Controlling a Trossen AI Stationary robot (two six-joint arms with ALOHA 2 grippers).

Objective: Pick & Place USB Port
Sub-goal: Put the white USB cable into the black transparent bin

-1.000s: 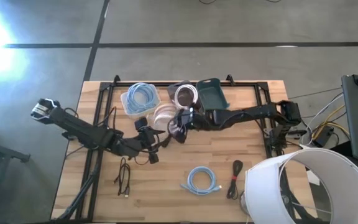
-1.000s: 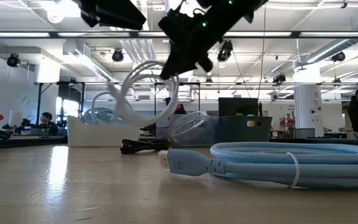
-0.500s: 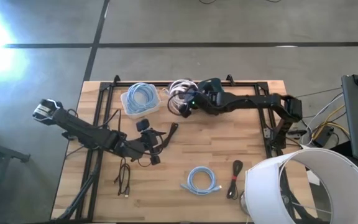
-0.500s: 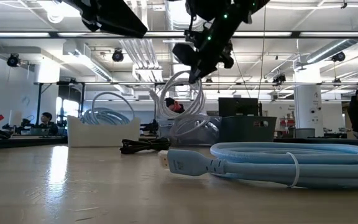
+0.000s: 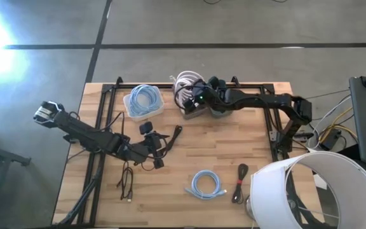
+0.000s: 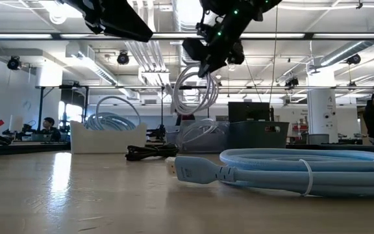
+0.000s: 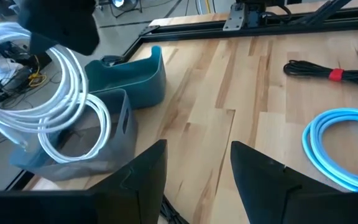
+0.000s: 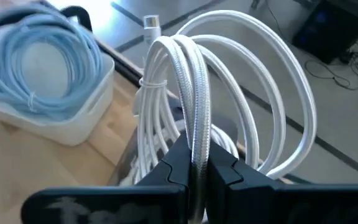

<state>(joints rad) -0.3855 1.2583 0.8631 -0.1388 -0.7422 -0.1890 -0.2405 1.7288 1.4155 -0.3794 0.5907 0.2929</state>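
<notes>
White coiled USB cable hangs from my right gripper, whose fingers are pinched together on a bundle of its strands. From overhead I see that gripper at the far edge of the wooden table, holding the coil above the grey bin that sits just beside the dark teal bin. The low camera shows the loops dangling clear in the air, above the bins behind.

My left gripper waits over the middle-left part of the table, its fingers spread apart with nothing between them. Through its wrist camera I see the white coil hanging over the grey bin, with the teal bin next to it.

A white tray at the far left side holds a light blue cable. A second light blue coil lies near the front of the table, a black cable with a red tie beside it on the right, and a thin black cable lies to the front left.
</notes>
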